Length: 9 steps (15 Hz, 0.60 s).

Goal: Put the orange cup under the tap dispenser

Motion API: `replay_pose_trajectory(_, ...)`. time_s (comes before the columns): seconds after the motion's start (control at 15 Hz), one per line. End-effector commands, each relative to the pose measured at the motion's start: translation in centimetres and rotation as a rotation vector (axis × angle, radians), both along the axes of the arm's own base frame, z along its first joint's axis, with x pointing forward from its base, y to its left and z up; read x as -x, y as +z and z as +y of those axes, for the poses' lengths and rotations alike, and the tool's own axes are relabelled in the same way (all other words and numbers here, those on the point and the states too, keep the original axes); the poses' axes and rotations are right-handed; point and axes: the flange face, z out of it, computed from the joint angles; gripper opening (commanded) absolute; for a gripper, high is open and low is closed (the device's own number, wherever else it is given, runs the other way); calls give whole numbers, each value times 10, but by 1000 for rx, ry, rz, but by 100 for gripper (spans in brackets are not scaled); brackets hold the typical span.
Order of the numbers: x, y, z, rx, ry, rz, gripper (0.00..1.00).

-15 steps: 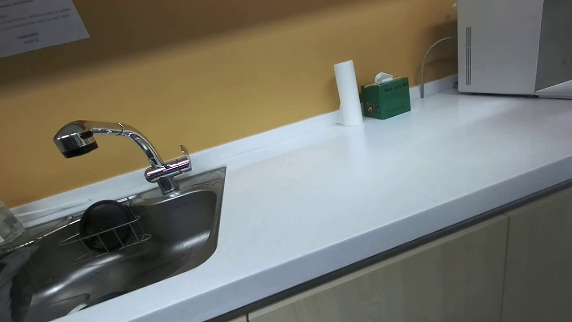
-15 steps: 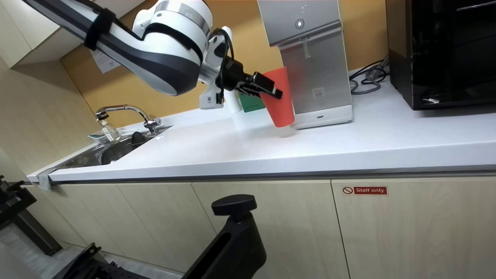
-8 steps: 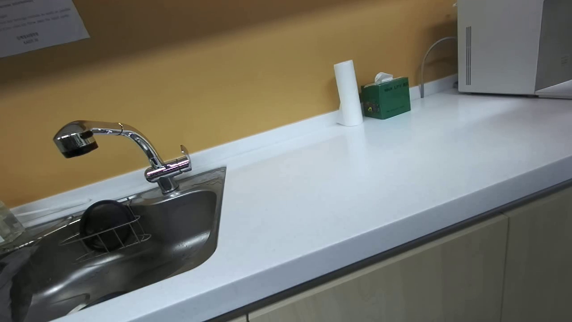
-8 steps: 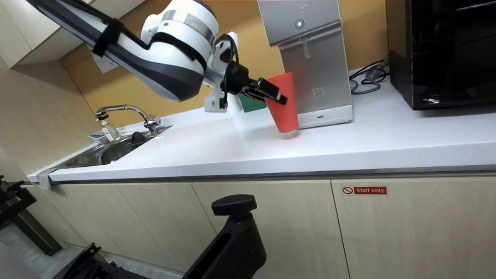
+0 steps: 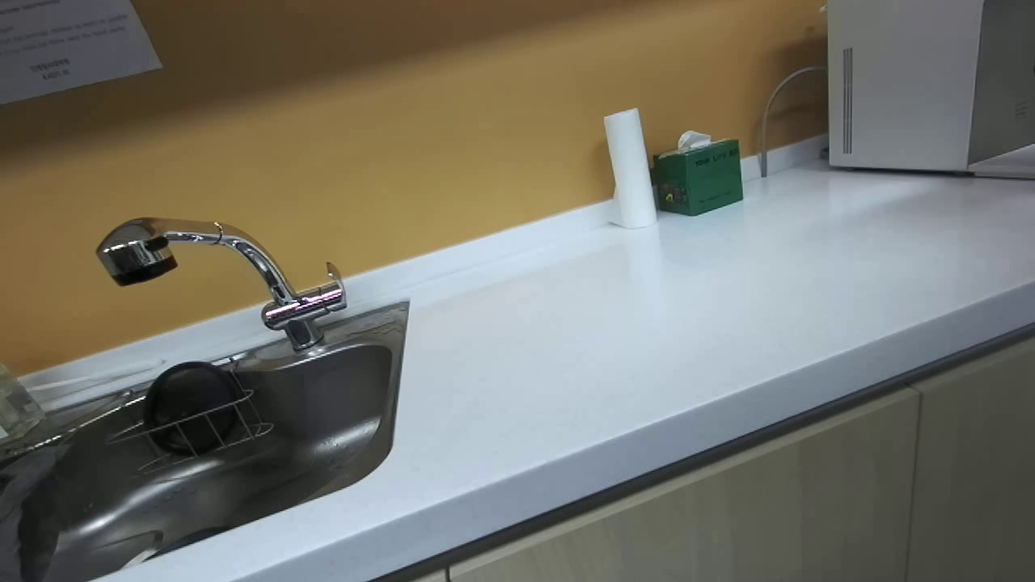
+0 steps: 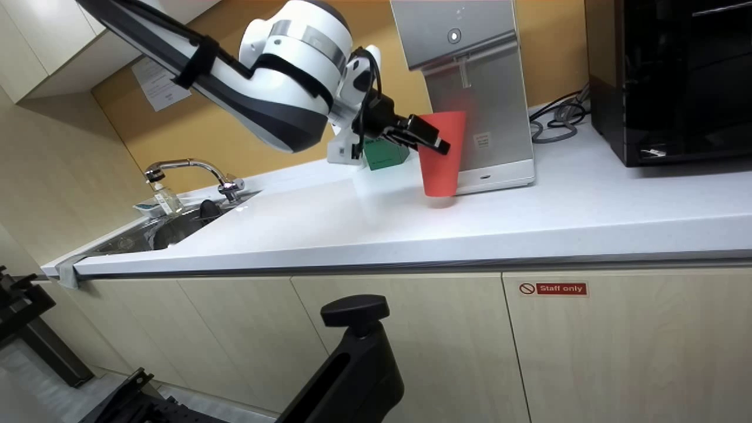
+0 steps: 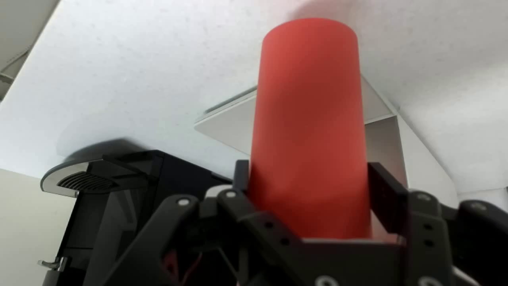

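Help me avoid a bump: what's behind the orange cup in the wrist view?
Behind the orange cup, the dispenser shows on both sides, resting on the counter. The orange cup covers the middle of the dispenser's base; what, if anything, sits there cannot be seen.

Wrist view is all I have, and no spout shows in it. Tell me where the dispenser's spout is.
Observer: In an exterior view, the spout of the dispenser shows higher in the picture than the cup, to the right of the cup's middle.
Operator: Name something standing on the counter that my view misses.
Observer: A green tissue box, beside a white roll.
Operator: Now report what is at the counter's end away from the dispenser.
Observer: A sink.
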Motion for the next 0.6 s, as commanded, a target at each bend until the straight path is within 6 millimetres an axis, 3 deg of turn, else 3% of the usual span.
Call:
replay_pose_trajectory(0.0,-17,18,-11,28,-26,-45,48)
replay_pose_trajectory(0.27,-28,28,-23,66,-56,-70,48)
replay_pose_trajectory(0.53,-38,21,-37,91,-88,-79,48)
